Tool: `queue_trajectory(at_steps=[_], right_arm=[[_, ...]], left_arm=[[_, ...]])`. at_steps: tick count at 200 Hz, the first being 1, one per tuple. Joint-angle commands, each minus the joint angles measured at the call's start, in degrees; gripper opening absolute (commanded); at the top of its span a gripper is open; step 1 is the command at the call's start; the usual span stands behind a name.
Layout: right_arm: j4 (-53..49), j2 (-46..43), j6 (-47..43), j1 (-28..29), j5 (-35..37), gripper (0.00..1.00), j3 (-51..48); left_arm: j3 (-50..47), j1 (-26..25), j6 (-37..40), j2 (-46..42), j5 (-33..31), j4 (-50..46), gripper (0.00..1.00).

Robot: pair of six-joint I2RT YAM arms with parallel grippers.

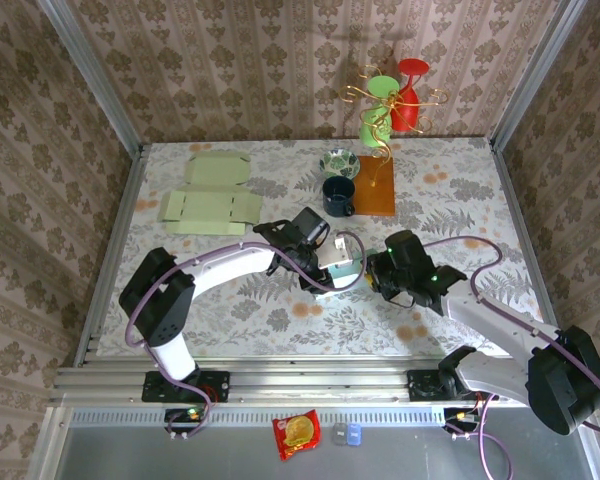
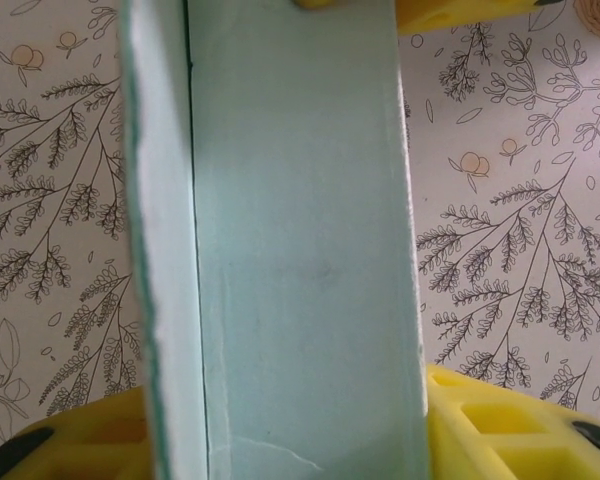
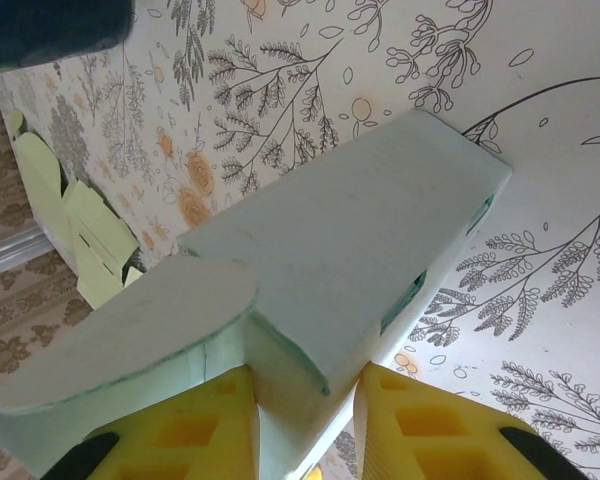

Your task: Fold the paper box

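The pale mint paper box (image 1: pixel 341 266) stands partly folded on the floral table, between the two arms. My left gripper (image 1: pixel 317 262) reaches it from the left. In the left wrist view a box panel (image 2: pixel 300 250) spans the whole gap between the yellow fingers (image 2: pixel 500 425), which press on both its sides. My right gripper (image 1: pixel 373 271) meets the box from the right. In the right wrist view its fingers (image 3: pixel 180 435) are part open at the box's end wall (image 3: pixel 300 400). A rounded flap (image 3: pixel 130 335) sticks out over the left finger.
One flat unfolded green box blank lies at the back left. A dark mug (image 1: pixel 338 196), a patterned bowl (image 1: pixel 339 162) and a wooden board (image 1: pixel 376 186) carrying a gold mug tree with a green cup (image 1: pixel 380 92) and a red cup (image 1: pixel 411 85) stand behind the box.
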Motion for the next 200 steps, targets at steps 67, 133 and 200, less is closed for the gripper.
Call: queue_trajectory(at_steps=[67,133,200], right_arm=[[-19.7,-7.3,-50.7,-13.2,-8.5,0.41,13.9],[-31.6,4.3,-77.5,-11.3,-13.4,0.40,24.3],[-33.8,14.8,-83.3,-6.2,-7.4,0.41,31.0]], left_arm=[[-2.6,2.4,5.3,-4.5,2.8,-4.0,0.38],[-2.6,6.0,10.5,-4.9,5.8,-7.9,0.39],[-2.4,6.8,11.3,-4.3,6.1,-8.3,0.40]])
